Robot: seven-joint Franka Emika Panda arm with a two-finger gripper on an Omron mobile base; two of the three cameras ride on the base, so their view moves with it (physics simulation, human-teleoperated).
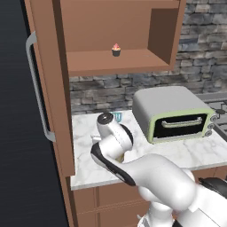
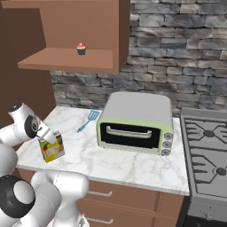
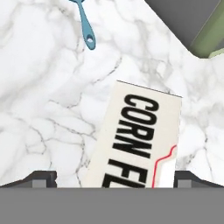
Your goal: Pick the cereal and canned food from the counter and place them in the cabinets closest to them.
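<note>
Hovering just above the small upright yellow cardboard cereal box (image 2: pixel 52 149), the white arm's two-finger gripper (image 3: pixel 112 177) has its dark tips spread wide to either side of the box top, not yet pinching it. Nothing is stowed so far: the box stands on the white marble-look counter (image 2: pixel 115 162), near its left front edge, below the open brown wooden wall cabinet (image 2: pixel 66 60). Its pale top panel reads "CORN FL", with multicoloured print on the front.
</note>
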